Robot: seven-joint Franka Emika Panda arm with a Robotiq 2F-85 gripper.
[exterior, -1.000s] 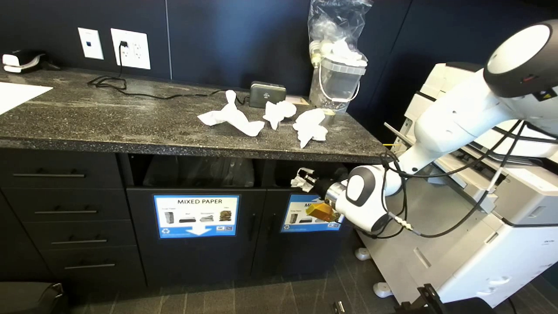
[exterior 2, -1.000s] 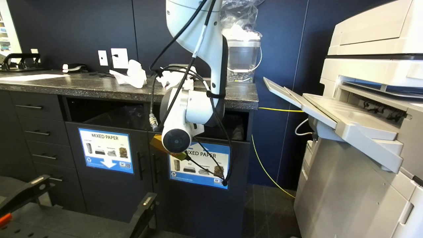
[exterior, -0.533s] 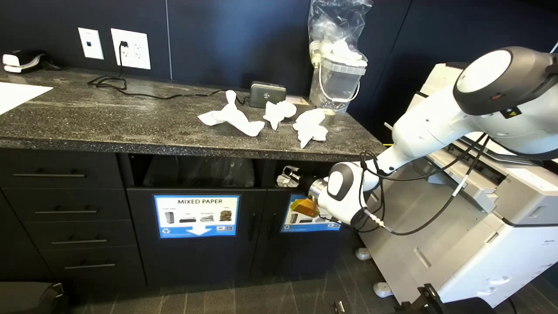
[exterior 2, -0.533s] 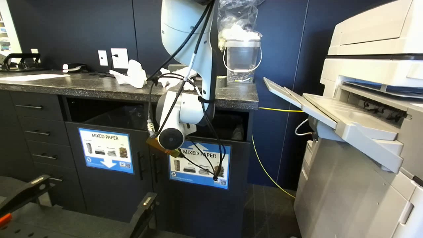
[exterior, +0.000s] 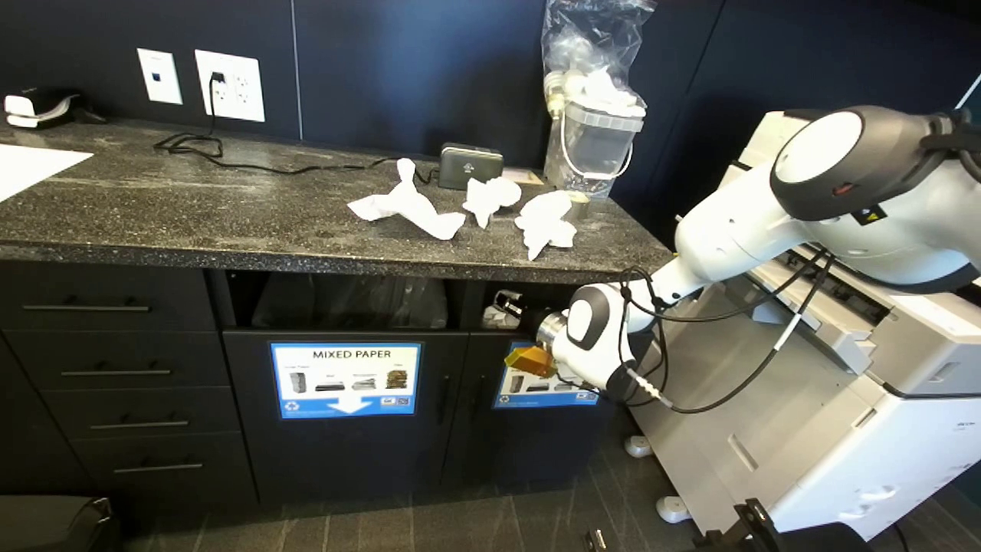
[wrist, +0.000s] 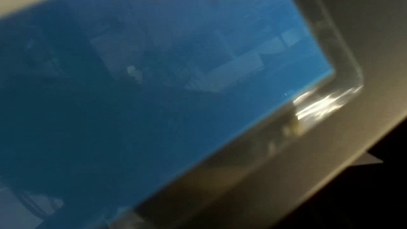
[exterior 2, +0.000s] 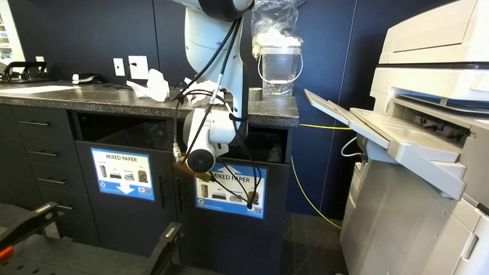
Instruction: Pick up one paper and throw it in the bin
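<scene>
Paper (exterior: 497,318) farther in, at hand's (exterior: 509,303) tip

Location: office, copy-and-recycling area. Indicators: large floor-standing copier or printer (exterior 2: 386,221) with side tray (exterior 2: 412,134), visible in both exterior views; dark cupboard doors (exterior: 345,458) bearing "MIXED PAPER" signs (exterior: 346,380) illustrated with stacked paper; open slots (exterior 2: 103,123) above doors; speckled countertop (exterior: 230,218) running over doors and drawers (exterior: 130,402) with bar handles (exterior: 86,308); power outlet plate (exterior: 244,88) and single-port plate (exterior: 159,77) side by side on dark blue wall panels (exterior: 414,77).
</scene>
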